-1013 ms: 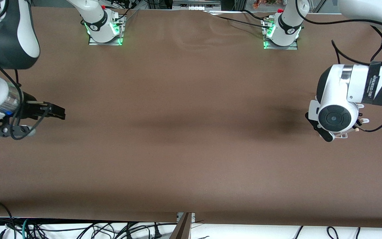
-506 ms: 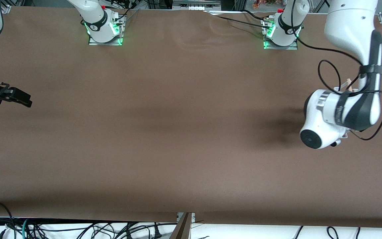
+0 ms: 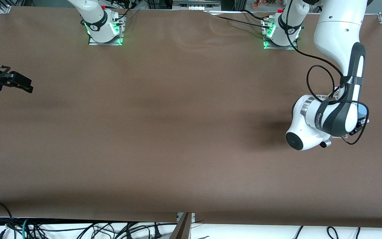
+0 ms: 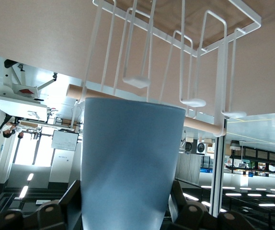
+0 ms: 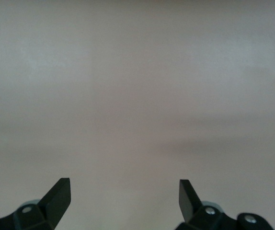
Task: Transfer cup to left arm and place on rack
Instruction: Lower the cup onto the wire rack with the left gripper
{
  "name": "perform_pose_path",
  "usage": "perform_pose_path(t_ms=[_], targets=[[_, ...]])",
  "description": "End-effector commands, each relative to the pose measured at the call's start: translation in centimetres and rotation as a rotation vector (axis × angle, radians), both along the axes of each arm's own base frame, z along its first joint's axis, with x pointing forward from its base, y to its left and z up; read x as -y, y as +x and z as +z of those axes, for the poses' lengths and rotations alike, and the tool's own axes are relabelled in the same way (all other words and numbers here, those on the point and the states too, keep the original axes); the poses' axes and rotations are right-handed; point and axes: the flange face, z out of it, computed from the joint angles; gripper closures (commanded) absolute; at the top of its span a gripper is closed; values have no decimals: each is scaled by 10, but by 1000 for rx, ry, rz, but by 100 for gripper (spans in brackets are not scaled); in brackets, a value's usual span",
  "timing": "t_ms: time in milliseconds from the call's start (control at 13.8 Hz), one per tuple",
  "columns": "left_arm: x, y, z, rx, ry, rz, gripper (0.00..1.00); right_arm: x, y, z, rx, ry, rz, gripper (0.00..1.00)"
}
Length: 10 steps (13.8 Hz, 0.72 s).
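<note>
The cup [image 4: 130, 163] sits clenched in the left claw [image 4: 128, 215], its rim just short of the rack [image 4: 176, 62] and its prongs, at the left arm's end of the worktop [image 3: 177, 132]. Over the last second the left arm [image 3: 330, 116] has swung and turned above the rack, so the handover looks finished and placing is under way. The right claw [image 5: 123, 196], fingers released and empty, has drawn back to the right arm's end and waits.
</note>
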Motion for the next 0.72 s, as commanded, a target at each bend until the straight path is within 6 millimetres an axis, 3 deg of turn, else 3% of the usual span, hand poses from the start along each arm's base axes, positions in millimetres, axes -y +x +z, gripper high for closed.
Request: perform_pose_path(t_ms=[0, 362, 651], targets=[[2, 0, -4, -18, 37, -15, 88, 3, -13, 5, -10, -1, 28, 0], [-3, 1, -13, -13, 48, -14, 88, 2, -24, 17, -15, 11, 23, 0], [-4, 0, -24, 9, 67, -5, 88, 3, -23, 15, -15, 10, 34, 0]])
